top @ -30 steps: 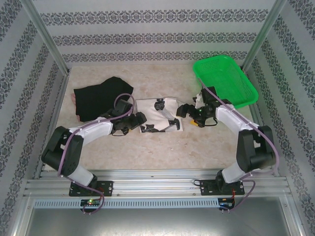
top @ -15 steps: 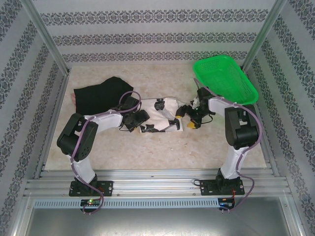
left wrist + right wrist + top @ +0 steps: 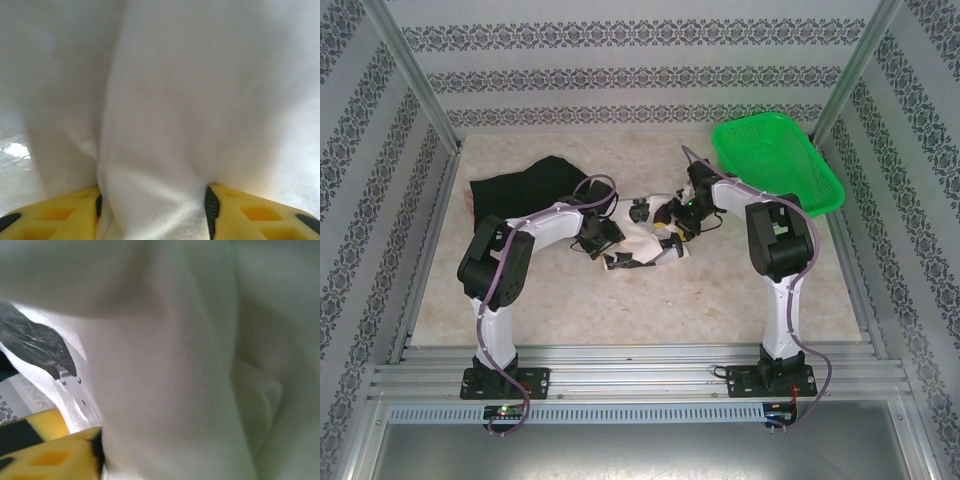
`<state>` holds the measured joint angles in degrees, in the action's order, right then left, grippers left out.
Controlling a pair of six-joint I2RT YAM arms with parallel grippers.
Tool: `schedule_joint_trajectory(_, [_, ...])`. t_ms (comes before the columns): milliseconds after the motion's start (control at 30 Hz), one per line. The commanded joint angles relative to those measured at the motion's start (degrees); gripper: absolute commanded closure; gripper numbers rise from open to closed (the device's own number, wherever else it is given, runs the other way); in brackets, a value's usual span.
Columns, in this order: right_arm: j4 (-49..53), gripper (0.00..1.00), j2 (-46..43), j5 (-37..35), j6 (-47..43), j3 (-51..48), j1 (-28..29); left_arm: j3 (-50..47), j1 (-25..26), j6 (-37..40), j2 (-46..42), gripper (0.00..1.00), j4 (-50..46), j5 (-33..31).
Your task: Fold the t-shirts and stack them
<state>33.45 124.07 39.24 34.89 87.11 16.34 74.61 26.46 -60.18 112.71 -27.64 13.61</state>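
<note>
We saw the soft cloth, short-sleeved, cream-white t-shirt (image 3: 645, 238), marked with black printed patches, folded into a rough rectangle near the middle of the pale marbled surface (image 3: 620, 310). Both arms were stretched inward to it. The left arm (image 3: 535, 228) met its left edge and the right arm (image 3: 730, 195) its upper right edge.

From the left wrist, a raised fold of the cream-white t-shirt stood between two yellow fingers (image 3: 250, 215). Their black pads were wide apart on either side, so the left jaws were open around that fold.

From the right wrist, one yellow finger (image 3: 50, 457) lay against the white cloth. Its partner was hidden behind the fabric, so we could not tell whether the right jaws were apart or gripping.

The plain black t-shirt (image 3: 520, 195) lay loosely spread at the far left of the surface, its right edge behind the left arm. A bright green plastic mesh basket (image 3: 775, 160) stood in the far right corner, apart from both shirts.
</note>
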Motion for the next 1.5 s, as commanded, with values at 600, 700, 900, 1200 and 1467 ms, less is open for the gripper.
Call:
schedule_joint_trajectory(600, [-21.8,1.0,-10.11,2.86,9.87,0.88,7.66,-0.08,-12.02,18.54,-21.54,1.0,12.29,3.81])
schedule_joint_trajectory(700, [-22.42,1.0,-4.75,2.71,11.34,10.69,11.17,-0.35,-17.47,21.88,-25.34,1.0,8.71,5.26])
schedule_joint_trajectory(900, [-21.49,1.0,9.41,2.5,15.46,33.06,16.17,-6.83,-28.67,25.44,-31.11,1.0,9.01,10.3])
schedule_joint_trajectory(1200, [-19.48,1.0,29.98,3.4,22.97,65.8,19.66,-5.76,-41.18,32.23,-31.26,1.0,10.95,19.09])
schedule_joint_trajectory(1467, [-29.14,1.0,33.83,3.21,28.88,67.38,20.75,-0.52,-44.19,37.4,-28.29,1.0,11.98,22.72])
